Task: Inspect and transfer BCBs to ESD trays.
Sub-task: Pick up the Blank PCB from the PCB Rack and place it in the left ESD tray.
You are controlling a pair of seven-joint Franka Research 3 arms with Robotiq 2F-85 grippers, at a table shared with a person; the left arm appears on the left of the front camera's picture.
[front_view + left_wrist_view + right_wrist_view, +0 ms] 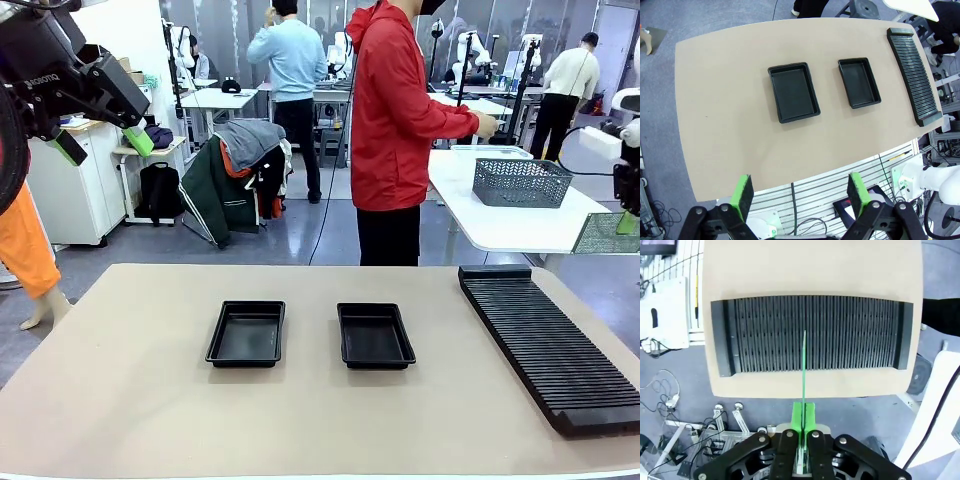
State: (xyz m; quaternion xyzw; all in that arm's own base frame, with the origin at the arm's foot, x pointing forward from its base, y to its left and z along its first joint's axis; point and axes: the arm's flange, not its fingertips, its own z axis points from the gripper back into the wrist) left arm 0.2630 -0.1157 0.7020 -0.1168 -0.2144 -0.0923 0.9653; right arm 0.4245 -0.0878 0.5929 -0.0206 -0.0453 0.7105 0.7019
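Green, thin BCB (603, 233) sits pinched at its near edge by the right jaws, slotted rack (765, 335) beyond them. It looks light, stiff, fragile: best held by edges. Left jaws hang released above two ESD trays (792, 92).

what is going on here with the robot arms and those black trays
The right gripper is shut on a thin green BCB, held edge-on above the black slotted rack. The left gripper hangs open high over the table, holding nothing. The two ESD trays lie empty mid-table. A person in a red jacket stands at the far side, turned to another table with a grey mesh basket.
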